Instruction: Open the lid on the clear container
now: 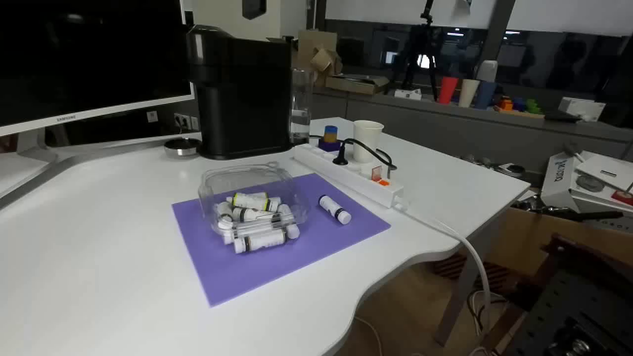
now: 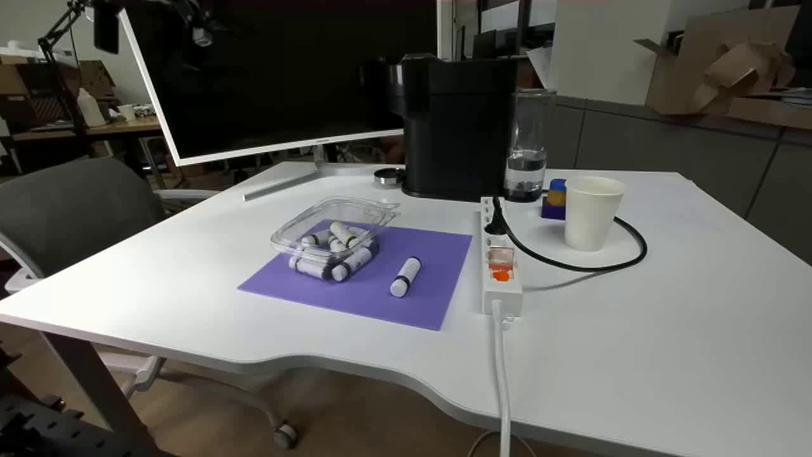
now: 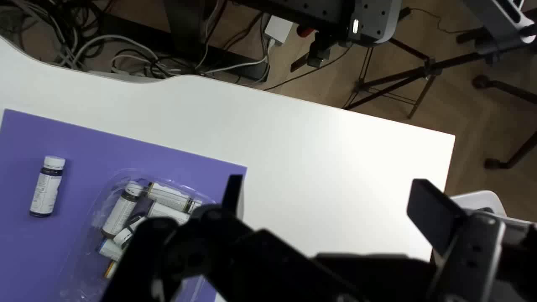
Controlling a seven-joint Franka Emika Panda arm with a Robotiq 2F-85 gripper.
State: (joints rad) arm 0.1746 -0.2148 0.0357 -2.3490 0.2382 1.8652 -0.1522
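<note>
The clear container (image 1: 295,210) sits on the purple mat (image 1: 222,279) and holds several small white-labelled bottles. It also shows in an exterior view (image 2: 282,246) and at the lower left of the wrist view (image 3: 84,268). The transparent lid (image 1: 242,174) appears to lie over the container's top, with a small tab at one edge; it also shows in an exterior view (image 2: 311,219). The clear plastic makes it hard to tell whether it is fully seated. My gripper (image 3: 326,188) is open and empty, beside the container over white table. It is outside both exterior views; its left finger hides part of the container.
One bottle (image 1: 335,209) lies loose on the mat. A white power strip (image 1: 346,173) with cables, a paper cup (image 1: 366,141), a black machine (image 1: 245,99) and a glass cylinder (image 2: 526,149) stand around the mat. A monitor (image 2: 285,70) stands behind. The table edge (image 3: 348,110) is near.
</note>
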